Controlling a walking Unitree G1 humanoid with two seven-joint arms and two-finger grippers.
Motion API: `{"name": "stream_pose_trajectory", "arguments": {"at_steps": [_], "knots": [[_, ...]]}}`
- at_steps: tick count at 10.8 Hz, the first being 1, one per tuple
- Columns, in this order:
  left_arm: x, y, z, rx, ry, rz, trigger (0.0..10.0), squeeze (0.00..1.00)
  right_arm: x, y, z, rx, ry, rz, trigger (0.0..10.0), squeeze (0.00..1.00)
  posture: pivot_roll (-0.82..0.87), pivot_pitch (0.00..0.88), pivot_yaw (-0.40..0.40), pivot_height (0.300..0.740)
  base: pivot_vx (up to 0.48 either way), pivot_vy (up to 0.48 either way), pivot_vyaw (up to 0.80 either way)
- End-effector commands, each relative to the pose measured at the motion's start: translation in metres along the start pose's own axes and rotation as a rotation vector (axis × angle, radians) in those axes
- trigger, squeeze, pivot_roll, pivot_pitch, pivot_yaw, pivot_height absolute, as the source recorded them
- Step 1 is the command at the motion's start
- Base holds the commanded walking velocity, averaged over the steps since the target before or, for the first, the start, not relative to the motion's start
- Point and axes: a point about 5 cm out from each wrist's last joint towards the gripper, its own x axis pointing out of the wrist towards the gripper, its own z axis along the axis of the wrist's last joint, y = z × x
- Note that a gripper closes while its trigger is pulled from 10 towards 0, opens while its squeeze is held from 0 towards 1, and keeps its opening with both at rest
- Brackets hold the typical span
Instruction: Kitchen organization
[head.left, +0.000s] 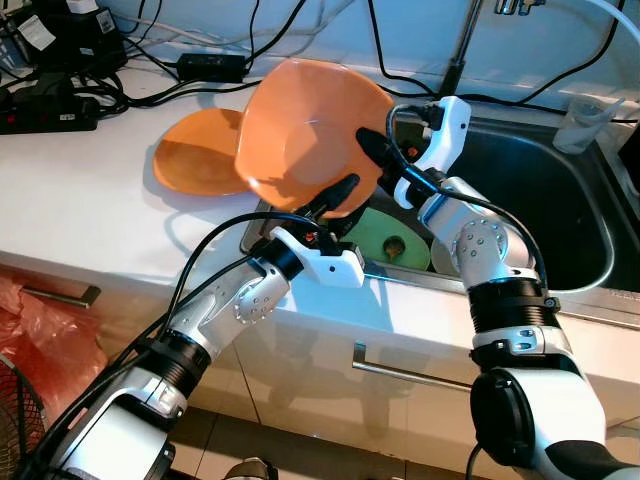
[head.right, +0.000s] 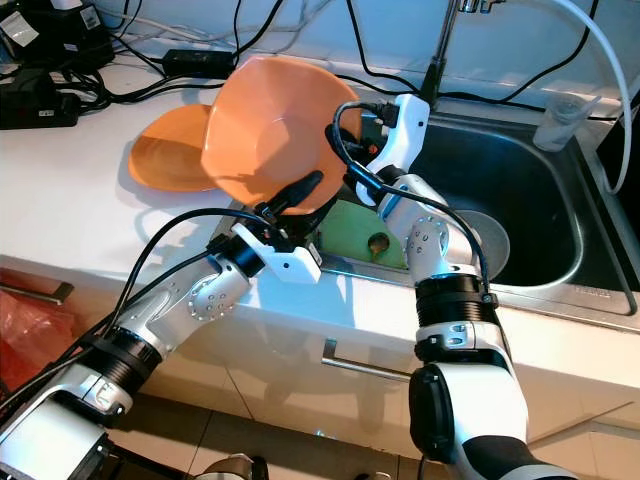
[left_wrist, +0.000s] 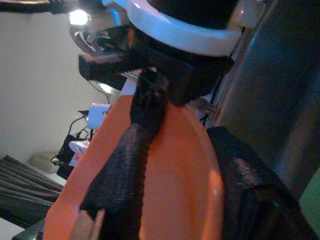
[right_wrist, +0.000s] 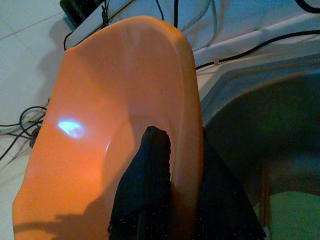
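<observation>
With both the left claw (head.left: 335, 195) and right claw (head.left: 372, 150) clamped on the orange bowl's (head.left: 300, 125) rim, tilted above the sink edge (head.left: 400, 275), they should move together toward the tabletop (head.left: 90, 200) without twisting it.

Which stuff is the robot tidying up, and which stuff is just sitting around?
Part of the job:
- orange bowl, held tilted by both the left gripper and the right gripper
- orange plate on the counter
- green dish in the sink

Just lying about:
- power strip and cables
- clear cup
- tap
</observation>
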Motion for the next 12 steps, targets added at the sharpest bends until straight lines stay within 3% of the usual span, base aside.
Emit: {"name": "stream_pose_trajectory", "arguments": {"at_steps": [1,3,5,6,7,11,12], "knots": [[0.014,0.028,0.023,-0.031,-0.143,0.155,10.0,1.00,-0.003,-0.010,-0.019,0.020,0.072,-0.054,0.0,0.00,0.10,0.084,-0.028,0.740,0.000,0.000,0.00],[0.013,0.031,0.026,-0.051,-0.156,0.171,10.0,1.00,-0.003,-0.010,-0.020,0.024,0.073,-0.056,0.0,0.00,0.10,0.083,-0.030,0.740,0.000,0.000,0.00],[0.016,0.045,0.031,-0.167,-0.169,0.225,10.0,1.00,-0.002,-0.010,-0.022,0.029,0.073,-0.058,0.0,0.00,0.10,0.080,-0.032,0.740,0.000,0.000,0.00],[0.018,0.050,0.033,-0.216,-0.173,0.237,10.0,1.00,-0.002,-0.010,-0.021,0.028,0.062,-0.060,0.7,0.00,0.10,0.078,-0.034,0.740,0.000,0.000,0.00],[0.022,0.063,0.039,-0.295,-0.183,0.279,10.0,1.00,-0.002,-0.011,-0.015,0.023,0.017,-0.080,2.5,0.00,0.10,0.076,-0.036,0.740,0.000,0.000,0.00],[0.018,0.075,0.038,-0.367,-0.154,0.290,10.0,1.00,-0.002,-0.012,-0.013,0.026,-0.031,-0.097,4.3,0.00,0.11,0.077,-0.035,0.740,0.000,0.000,0.00],[0.014,0.079,0.031,-0.430,-0.099,0.312,10.0,1.00,-0.005,-0.017,-0.008,0.005,-0.081,-0.137,7.9,0.00,0.11,0.077,-0.033,0.740,0.000,0.000,0.00]]}}
